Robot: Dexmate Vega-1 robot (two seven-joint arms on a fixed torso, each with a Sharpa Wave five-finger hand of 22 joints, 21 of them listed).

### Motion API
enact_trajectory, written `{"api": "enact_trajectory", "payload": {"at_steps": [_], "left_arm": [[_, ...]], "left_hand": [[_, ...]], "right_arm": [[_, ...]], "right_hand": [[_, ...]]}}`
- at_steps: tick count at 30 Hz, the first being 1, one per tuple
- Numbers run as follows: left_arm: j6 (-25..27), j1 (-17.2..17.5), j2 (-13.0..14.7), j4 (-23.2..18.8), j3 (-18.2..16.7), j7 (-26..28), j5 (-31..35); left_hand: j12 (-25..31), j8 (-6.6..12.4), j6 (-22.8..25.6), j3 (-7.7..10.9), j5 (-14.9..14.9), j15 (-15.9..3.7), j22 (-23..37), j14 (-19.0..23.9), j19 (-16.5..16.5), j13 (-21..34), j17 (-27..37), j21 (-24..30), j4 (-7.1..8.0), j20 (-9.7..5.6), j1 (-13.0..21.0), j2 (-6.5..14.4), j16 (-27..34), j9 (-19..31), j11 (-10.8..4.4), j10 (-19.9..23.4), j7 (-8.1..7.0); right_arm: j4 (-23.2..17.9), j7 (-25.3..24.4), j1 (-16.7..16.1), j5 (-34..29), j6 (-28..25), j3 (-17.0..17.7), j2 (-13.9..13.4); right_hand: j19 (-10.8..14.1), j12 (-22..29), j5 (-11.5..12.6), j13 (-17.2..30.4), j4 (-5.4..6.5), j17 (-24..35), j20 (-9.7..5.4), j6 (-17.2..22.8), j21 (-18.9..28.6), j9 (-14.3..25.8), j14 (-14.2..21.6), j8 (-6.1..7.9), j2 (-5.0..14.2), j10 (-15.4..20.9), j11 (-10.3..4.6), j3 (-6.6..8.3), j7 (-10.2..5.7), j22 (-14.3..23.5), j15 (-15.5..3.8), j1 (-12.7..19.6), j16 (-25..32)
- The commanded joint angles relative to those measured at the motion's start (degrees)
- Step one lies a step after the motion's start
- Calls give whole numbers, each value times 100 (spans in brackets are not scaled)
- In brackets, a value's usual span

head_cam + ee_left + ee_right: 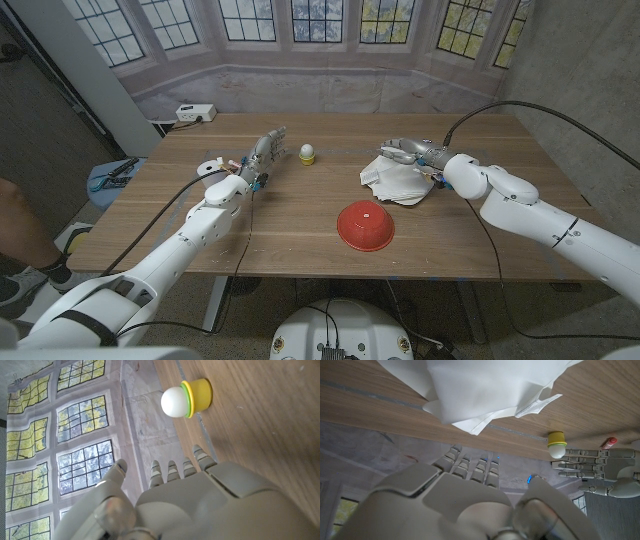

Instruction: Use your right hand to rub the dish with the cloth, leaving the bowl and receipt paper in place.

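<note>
Right hand (405,150) hovers at the 12 o'clock edge of the white cloth (392,181), fingers apart, gripping nothing. Dish isn't discernible (maybe under the cloth). Red bowl (365,225) at cloth's 7 o'clock. Left hand (262,155) spread, empty, egg-shaped toy (308,153) at its 3 o'clock.

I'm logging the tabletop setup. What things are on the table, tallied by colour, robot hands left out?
Red: 1, bowl
White: 2, cloth and power strip
Yellow and white: 1, small egg-cup toy
Total: 4
</note>
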Motion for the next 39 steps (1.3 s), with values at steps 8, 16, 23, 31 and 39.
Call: {"api": "enact_trajectory", "payload": {"at_steps": [8,16,23,31,39], "left_arm": [[-83,-20,5,60,-19,-15,17],[-96,-47,-3,91,-6,-47,27],[-74,-44,-10,77,9,-66,20],[-67,-38,-15,42,35,-49,51],[-15,4,-11,-33,50,-28,44]], "left_hand": [[-43,-1,4,0,12,-42,20,-189,-70,30,3,-41,-59,-44,61,18,-54,22,-53,-78,6],[-55,-5,-12,-8,10,-43,20,-211,-89,29,3,-45,-68,-58,64,22,-48,23,-56,-119,8],[-74,-5,-19,-18,8,-67,19,-304,-124,29,5,-54,-68,-76,64,39,-63,23,-44,-187,7],[-75,-7,-32,-28,7,-68,18,-324,-154,27,6,-60,-68,-95,64,51,-50,24,-30,-214,7],[-74,-7,-38,-35,7,-59,18,-341,-173,27,5,-62,-69,-99,66,59,-43,24,-38,-231,8]], "right_arm": [[-38,-400,-77,-310,-447,-235,198],[-165,-311,-97,-542,-740,-368,137],[-262,-42,-82,-689,-891,-469,6],[-361,63,-155,-839,-1080,-530,-49],[-343,276,-162,-981,-1339,-685,8]], "right_hand": [[-62,-4,103,-12,25,10,-52,-179,29,8,-185,-18,103,-202,-3,-134,11,30,-13,-421,-17],[-113,18,124,-15,24,6,-67,-204,18,5,-199,-10,123,-195,13,-167,12,29,-7,-537,-6],[-154,30,143,-17,13,-1,-70,-258,14,2,-208,-13,119,-190,38,-202,22,29,6,-637,2],[-162,39,158,-18,2,-7,-66,-276,19,0,-210,-7,116,-182,41,-223,-5,27,3,-698,8],[-150,33,182,-19,-13,-18,-96,-304,30,-3,-208,-4,142,-211,25,-226,-18,25,-1,-747,13]]}}
